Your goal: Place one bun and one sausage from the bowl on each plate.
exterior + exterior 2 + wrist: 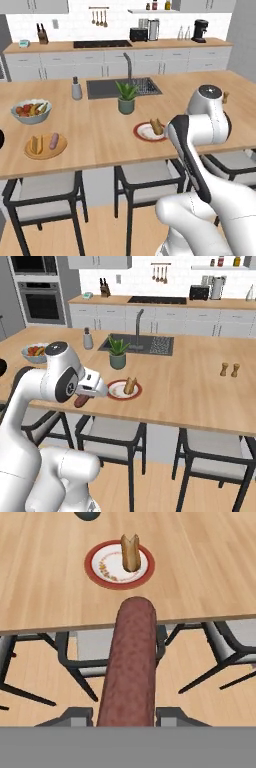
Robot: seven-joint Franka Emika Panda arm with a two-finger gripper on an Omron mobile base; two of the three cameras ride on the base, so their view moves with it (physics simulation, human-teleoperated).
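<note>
Over the wooden island's (200,386) front edge, the gripper (125,714) clamps one reddish-brown sausage (130,662); one bun (130,552) occupies the red-rimmed plate (97,572).

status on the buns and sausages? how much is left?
Done: the wooden plate has a bun and a sausage; the red-rimmed plate has its bun. In hand: the gripper holds the second sausage, out past the counter edge over the chairs. Left: carry it over the red-rimmed plate and set it beside the bun.

Bun (130,552) on plate (100,572) — sausage (131,662) before the counter's (210,572) edge.
</note>
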